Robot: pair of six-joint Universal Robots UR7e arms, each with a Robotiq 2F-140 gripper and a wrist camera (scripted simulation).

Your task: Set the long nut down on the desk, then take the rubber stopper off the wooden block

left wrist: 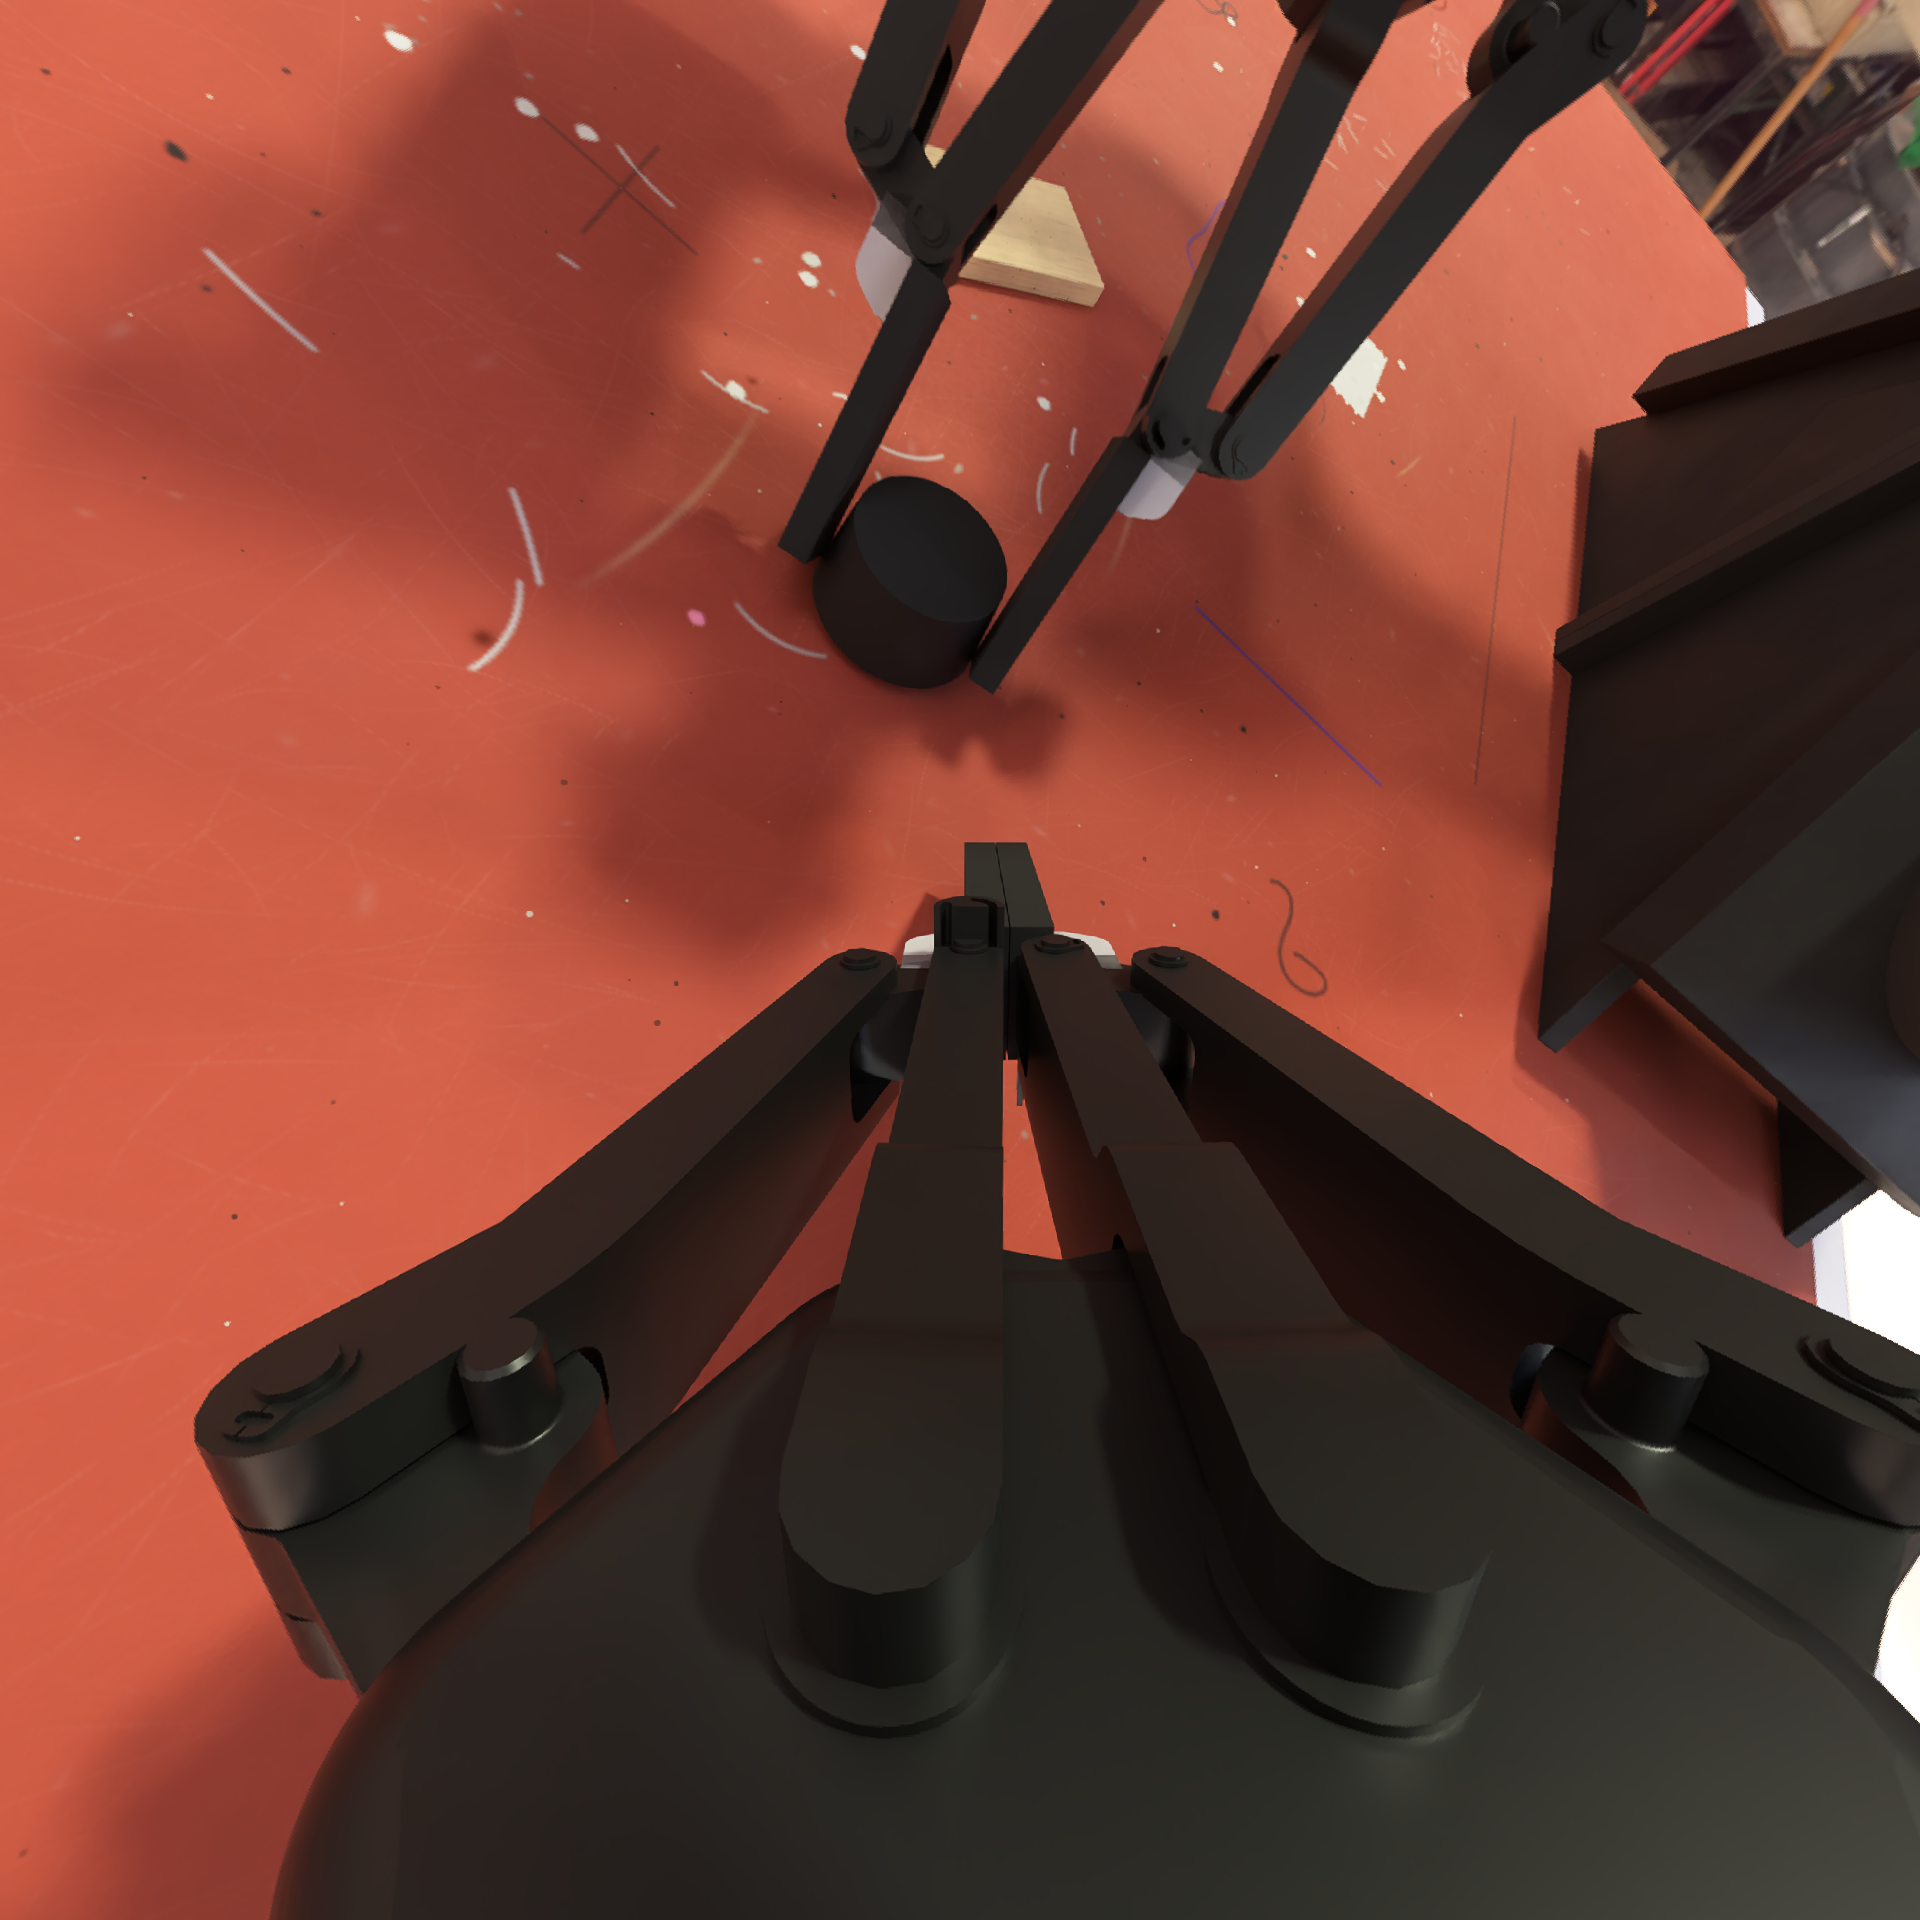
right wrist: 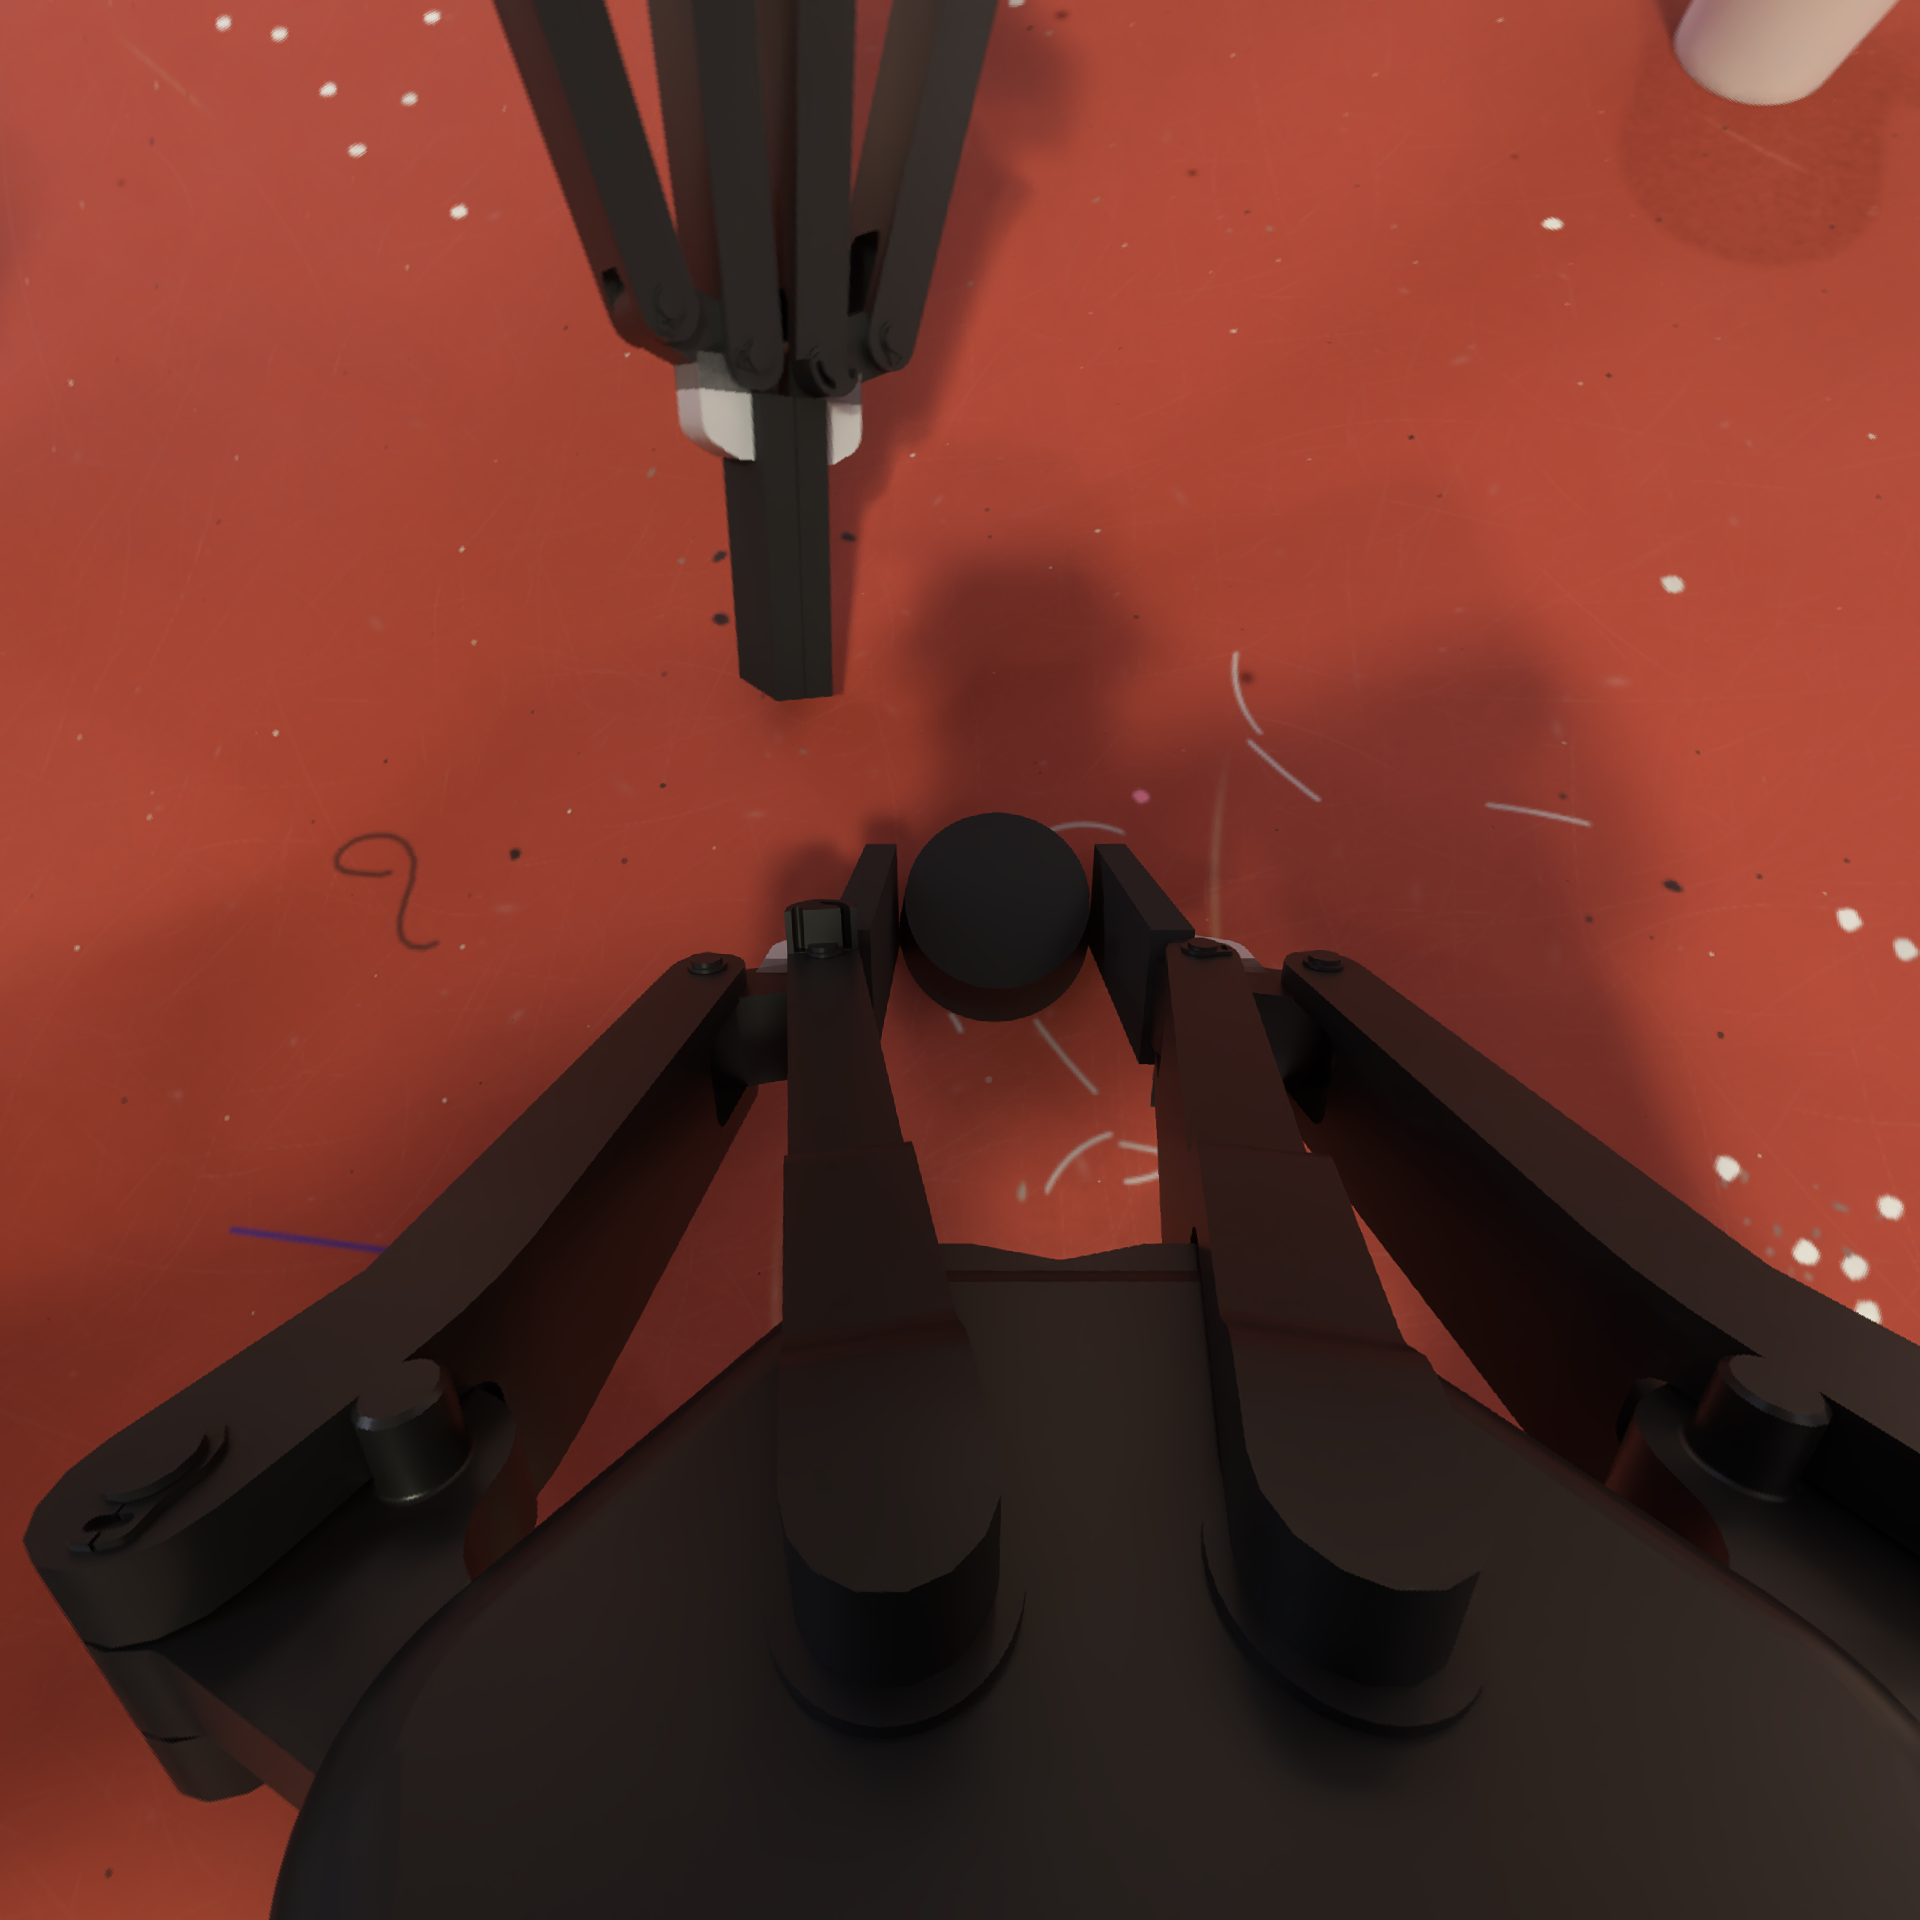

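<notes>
In the left wrist view, the left gripper (left wrist: 1003,883) hung nearest the camera above the red desk (left wrist: 312,935), its two fingers pressed flat together with nothing between them. Just beyond its tips lay a dark shadow on the scuffed, paint-flecked surface. Farther out, the right gripper (left wrist: 894,613) came down from the top of the view and held the black rubber stopper (left wrist: 914,582) between its fingers (left wrist: 1023,603) — one finger against each side of the round body. The stopper was low over the desk or resting on it; which, I could not tell. Behind it, partly hidden by the gripper's linkage, the pale wooden block (left wrist: 1039,249) lay flat on the desk, well apart from the stopper and with nothing on the part that showed. A dark brown structure (left wrist: 1745,727) stood at the right edge.

The right wrist view showed the same grip from above: the stopper's round top sat between the two pads, the jaws closed on it. Beyond, the left gripper pointed down with its fingers shut together, near the stopper but not touching it. At the far top right corner a pale rounded object (right wrist: 1766,52) — cut off by the frame — lay over the desk. The long nut could not be made out in either view.
</notes>
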